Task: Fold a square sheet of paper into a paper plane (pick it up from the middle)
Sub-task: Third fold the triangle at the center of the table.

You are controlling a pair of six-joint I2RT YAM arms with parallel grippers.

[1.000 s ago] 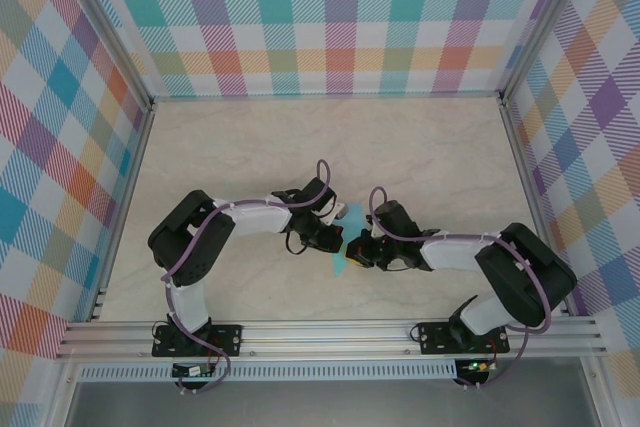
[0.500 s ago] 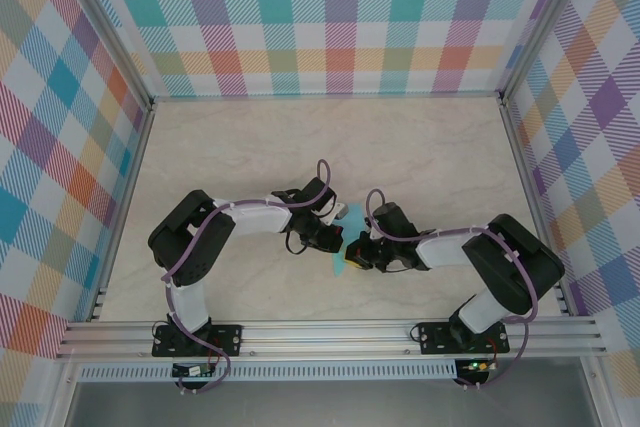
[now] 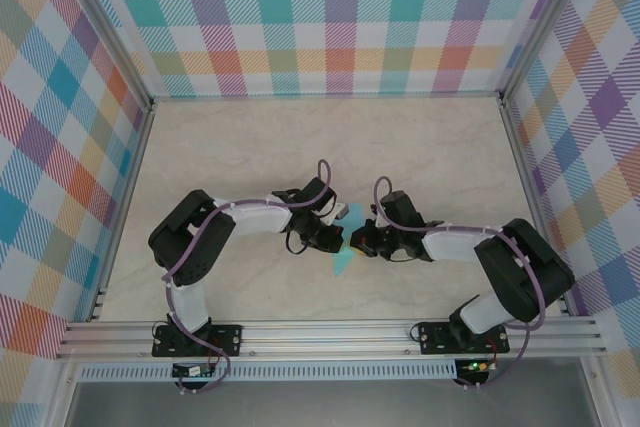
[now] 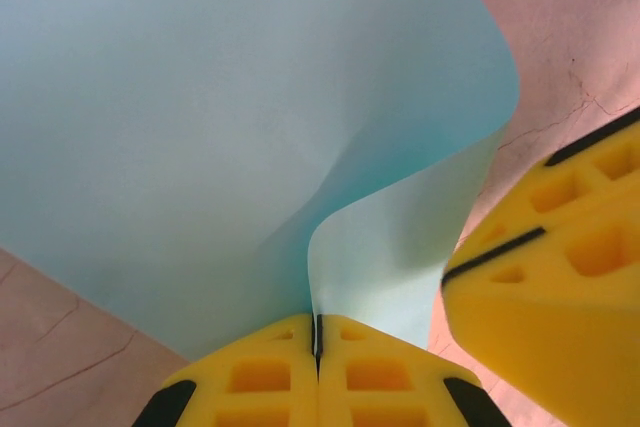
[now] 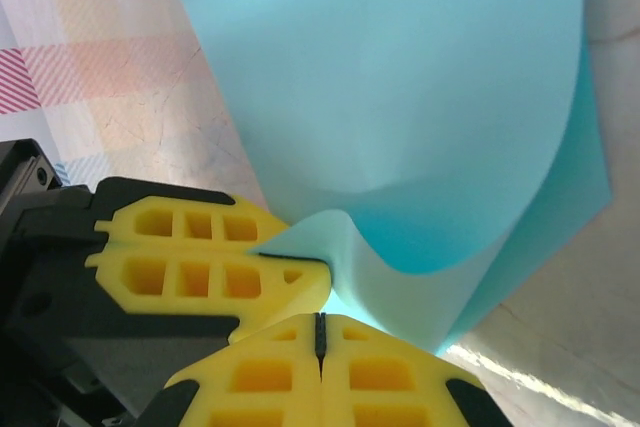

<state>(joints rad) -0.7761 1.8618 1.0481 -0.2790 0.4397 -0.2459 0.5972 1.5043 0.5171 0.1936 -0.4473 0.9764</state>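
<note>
Paper first: I count one square sheet of paper (image 3: pixel 342 263), mid-counter (image 3: pixel 430 157), its near corner pointing toward me. Just beyond it are my two tools, meeting side by side. The left tool (image 4: pixel 318 332) and the right tool (image 5: pixel 320 332) are each pressed together, only the left one pinching the sheet's buckled middle. I judge this the first centre fold. Next, I'd lay the halves together evenly and flatten the crease.

Left arm (image 3: pixel 255 216): had white shell, black joints.
Right arm (image 3: pixel 455 244): matched it.
Cables (image 3: pixel 329 182): were purple.
Finger pads (image 4: pixel 260 377): were yellow with rectangular pockets.
</note>
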